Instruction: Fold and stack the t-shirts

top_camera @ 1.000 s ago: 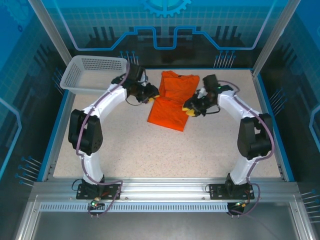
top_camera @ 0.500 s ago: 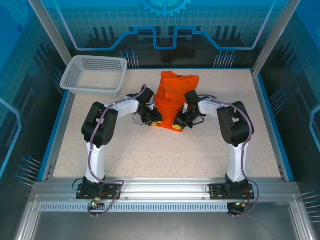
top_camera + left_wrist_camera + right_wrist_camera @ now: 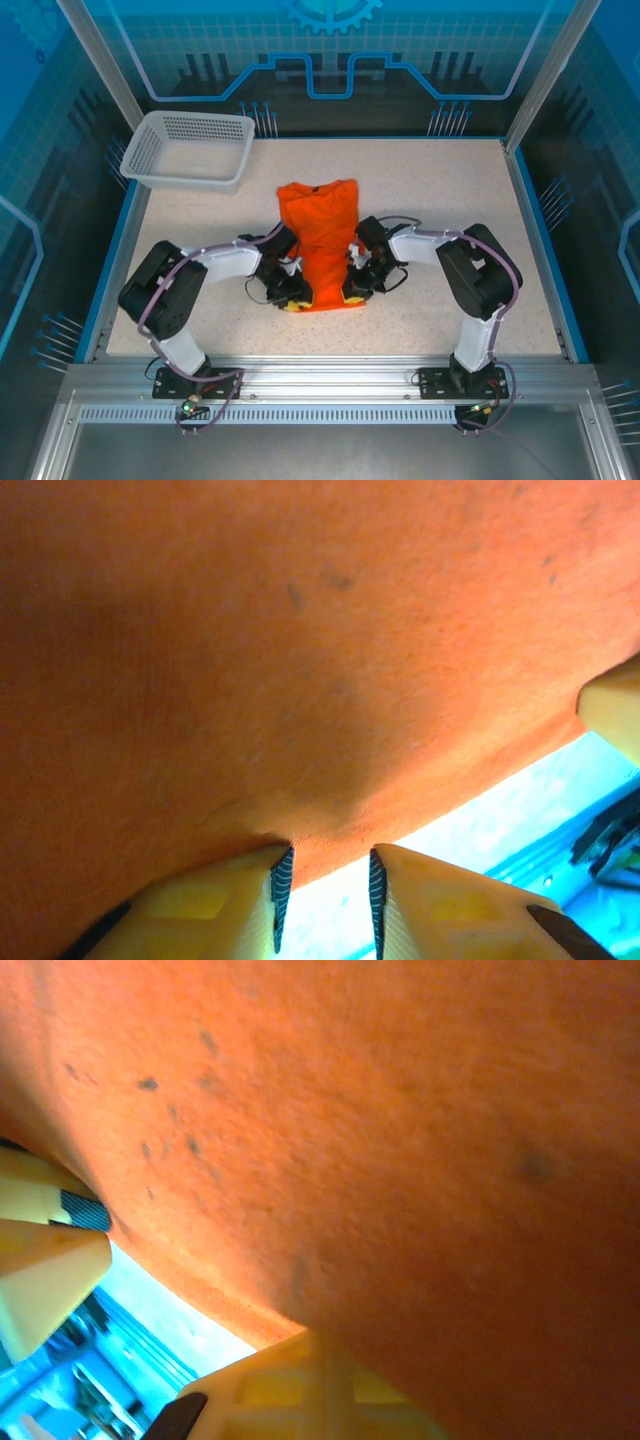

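One bright orange t-shirt lies folded into a narrow strip in the middle of the table, its near hem between my two grippers. My left gripper is at the hem's left corner. In the left wrist view its jaws stand a little apart with pale table showing between them, and the orange fabric drapes over the tips. My right gripper is at the hem's right corner. The fabric hides its jaws except one yellow finger, and they are shut on the shirt's edge.
A white mesh basket stands at the back left corner. Blue rails border the speckled table. Both arms lie low across the near half, elbows pointing outward.
Both grippers have drawn toward the near edge and the t-shirt came with them, still folded into a narrow strip. The right gripper has shut.
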You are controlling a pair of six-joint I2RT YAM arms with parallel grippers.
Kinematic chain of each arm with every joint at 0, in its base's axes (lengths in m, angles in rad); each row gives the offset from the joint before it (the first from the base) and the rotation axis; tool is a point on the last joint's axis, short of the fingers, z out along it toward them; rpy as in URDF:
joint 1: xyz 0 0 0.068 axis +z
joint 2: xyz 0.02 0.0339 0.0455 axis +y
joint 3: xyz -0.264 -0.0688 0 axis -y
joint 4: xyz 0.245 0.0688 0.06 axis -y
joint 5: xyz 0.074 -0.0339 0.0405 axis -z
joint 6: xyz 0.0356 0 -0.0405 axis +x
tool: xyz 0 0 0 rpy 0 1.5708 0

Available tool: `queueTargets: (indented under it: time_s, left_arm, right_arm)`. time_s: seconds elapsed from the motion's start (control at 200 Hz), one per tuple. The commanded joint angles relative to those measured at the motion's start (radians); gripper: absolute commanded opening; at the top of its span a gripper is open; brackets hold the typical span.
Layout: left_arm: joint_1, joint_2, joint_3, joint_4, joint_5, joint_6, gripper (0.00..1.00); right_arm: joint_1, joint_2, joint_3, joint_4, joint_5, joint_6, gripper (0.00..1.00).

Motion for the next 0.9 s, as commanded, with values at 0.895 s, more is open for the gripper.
queueTargets:
  time_s: [0.895]
  left_arm:
    - [0.044, -0.041, 0.158, 0.045, -0.296, -0.015, 0.38]
  right_arm:
    - [-0.001, 0.118, 0.370, -0.160, 0.279, -0.061, 0.11]
